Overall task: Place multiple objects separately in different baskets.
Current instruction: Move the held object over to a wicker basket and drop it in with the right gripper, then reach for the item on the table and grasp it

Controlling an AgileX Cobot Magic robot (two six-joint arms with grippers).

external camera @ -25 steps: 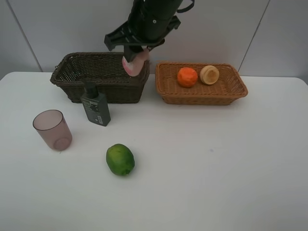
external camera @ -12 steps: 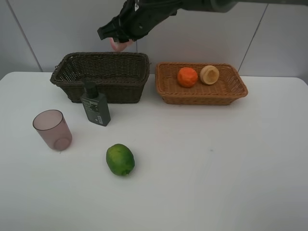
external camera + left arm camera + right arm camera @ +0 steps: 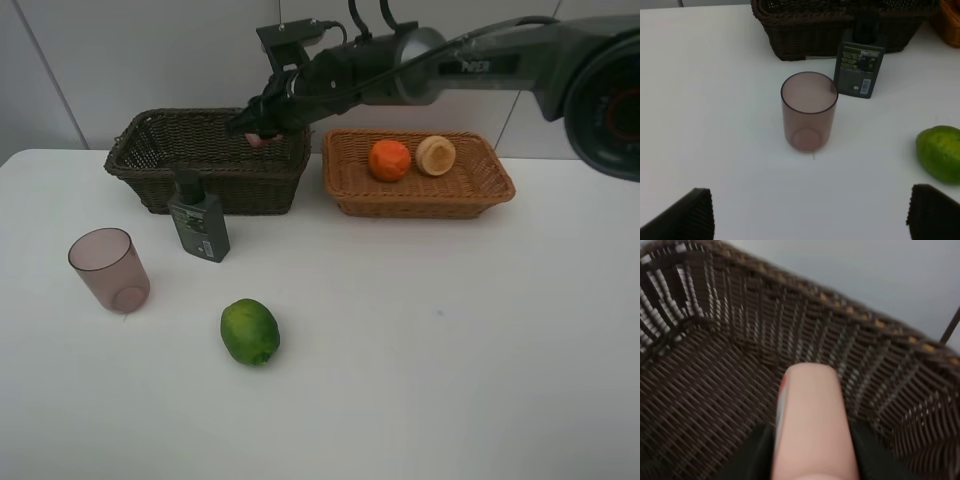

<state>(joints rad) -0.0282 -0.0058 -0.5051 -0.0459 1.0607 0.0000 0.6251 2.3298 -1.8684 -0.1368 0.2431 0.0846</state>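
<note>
Exterior high view is showing my right gripper reaching across the middle and hanging over the right end of the dark basket, at the far left of the table. Its fingers are clamping the pink bottle, which is dipping inside the basket's woven walls. I cannot tell whether it is touching the floor. The pump bottle is standing just in front of the dark basket's near wall, too close for me to tell whether they are touching. The cup is sitting upright, nearer and further left, and the lime is lying nearer still, toward the middle. The tan basket, just right of the dark one, is holding the orange and the peach side by side. My left gripper is gaping wide on nothing, hovering on the near side of the cup. The pink bottle is looking pale, smooth and rounded, with a thin light strip edged in red running down one side.
</note>
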